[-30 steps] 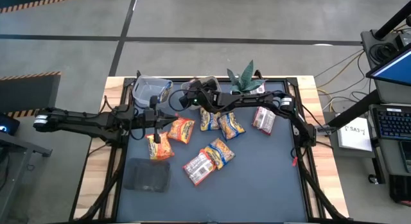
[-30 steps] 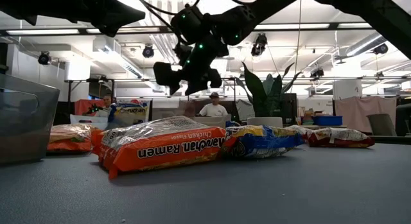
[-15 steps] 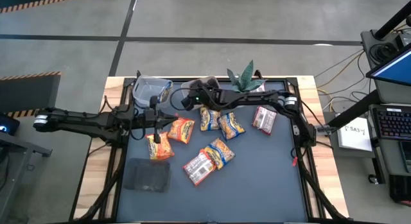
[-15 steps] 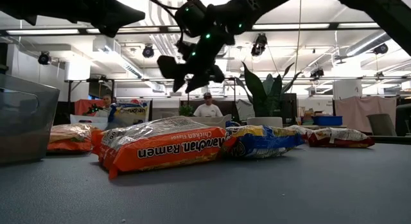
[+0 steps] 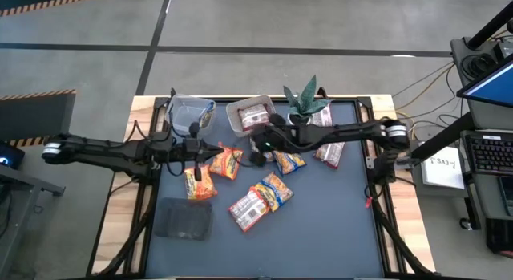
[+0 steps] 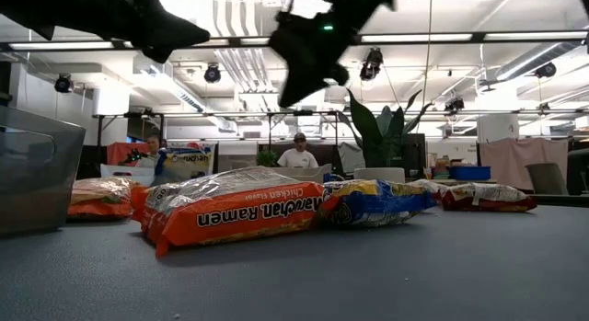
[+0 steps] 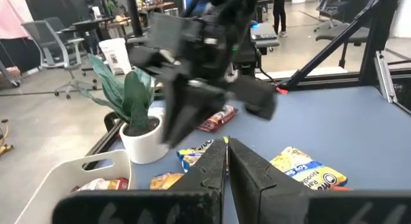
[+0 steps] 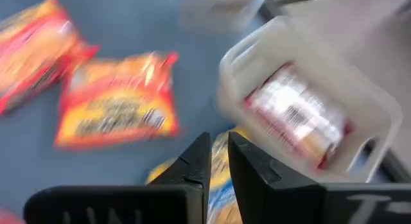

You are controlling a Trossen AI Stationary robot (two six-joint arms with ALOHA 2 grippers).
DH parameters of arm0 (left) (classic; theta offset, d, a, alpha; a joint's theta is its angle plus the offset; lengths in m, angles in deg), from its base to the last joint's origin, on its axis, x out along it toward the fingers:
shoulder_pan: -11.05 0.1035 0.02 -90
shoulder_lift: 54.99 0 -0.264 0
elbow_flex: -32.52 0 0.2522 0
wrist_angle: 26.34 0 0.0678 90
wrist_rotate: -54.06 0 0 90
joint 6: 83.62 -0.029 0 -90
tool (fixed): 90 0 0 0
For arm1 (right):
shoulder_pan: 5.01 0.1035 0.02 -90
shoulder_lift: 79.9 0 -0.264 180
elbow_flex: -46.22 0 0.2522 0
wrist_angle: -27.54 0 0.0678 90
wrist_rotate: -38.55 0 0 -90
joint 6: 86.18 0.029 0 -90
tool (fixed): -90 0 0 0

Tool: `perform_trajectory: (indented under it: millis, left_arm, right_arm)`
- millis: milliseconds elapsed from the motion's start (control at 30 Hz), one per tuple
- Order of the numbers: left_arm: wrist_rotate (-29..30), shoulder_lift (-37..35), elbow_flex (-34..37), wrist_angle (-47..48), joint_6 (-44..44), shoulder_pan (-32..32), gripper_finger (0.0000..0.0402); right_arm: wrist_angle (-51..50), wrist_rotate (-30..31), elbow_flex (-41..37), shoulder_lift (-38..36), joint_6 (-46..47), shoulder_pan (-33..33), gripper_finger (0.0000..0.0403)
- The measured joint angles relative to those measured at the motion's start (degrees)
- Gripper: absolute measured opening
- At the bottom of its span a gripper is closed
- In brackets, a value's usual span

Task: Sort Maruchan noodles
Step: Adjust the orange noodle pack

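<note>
Several Maruchan noodles packets lie flat on the dark mat: two orange ones (image 5: 227, 162) (image 5: 199, 184), blue-yellow ones (image 5: 288, 161) (image 5: 276, 190), red-and-white ones (image 5: 247, 209) (image 5: 329, 149). Another red-and-white packet (image 5: 255, 115) lies in the white tub (image 5: 237, 111) at the far edge. My right gripper (image 5: 253, 152) hangs shut and empty above the mat, near that tub (image 8: 359, 102). My left gripper (image 5: 215, 148) is shut and empty, above the orange packets. In the low view an orange packet (image 6: 230, 215) lies nearest.
A clear tub (image 5: 191, 113) stands at the far left, a potted plant (image 5: 304, 99) beside the white tub. A dark grey see-through tub stands near left. Bare mat stretches along the near and right sides. People show in the room behind.
My right gripper has drawn back from over the white tub toward the table's near and right side, risen, and shut. The red-and-white packet now shows lying in the tub.
</note>
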Motion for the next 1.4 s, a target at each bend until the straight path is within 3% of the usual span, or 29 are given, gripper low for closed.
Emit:
perform_trajectory:
  millis: [67, 267, 433, 833, 1033, 1167, 1400]
  left_arm:
    - [0.0, 0.87, 0.0, 0.09, 0.0, 0.02, 0.0]
    - [0.19, 4.24, 0.0, -0.03, 1.94, 0.02, 0.0]
    - [0.41, 6.42, -0.06, 0.0, 11.18, 0.02, 0.0]
    - [0.5, 12.42, -5.46, 1.01, 31.18, -0.07, 0.0]
    - [-1.29, 21.03, -13.0, 3.31, 34.95, -0.25, 0.0]
    - [-4.35, 26.04, -20.14, 15.28, 36.97, -0.72, 0.0]
    - [-4.52, 33.33, -33.8, 49.99, 37.02, -3.02, 0.0]
  right_arm:
    - [2.22, -3.01, -4.77, -2.63, -0.02, 0.91, 0.0037]
    - [12.1, -4.12, -19.03, -10.94, -2.82, 3.09, 0.0033]
    - [20.53, -5.96, -28.69, -18.74, -7.65, 3.17, 0.0033]
    - [41.55, -7.21, -43.6, -34.87, -23.05, 2.69, 0.0034]
    - [46.75, -13.32, -45.38, -38.37, -30.18, 2.67, 0.0034]
    - [44.42, -14.95, -45.44, -41.15, -30.47, 2.66, 0.0034]
    - [40.92, -15.85, -46.49, -45.0, -30.38, 2.66, 0.0034]
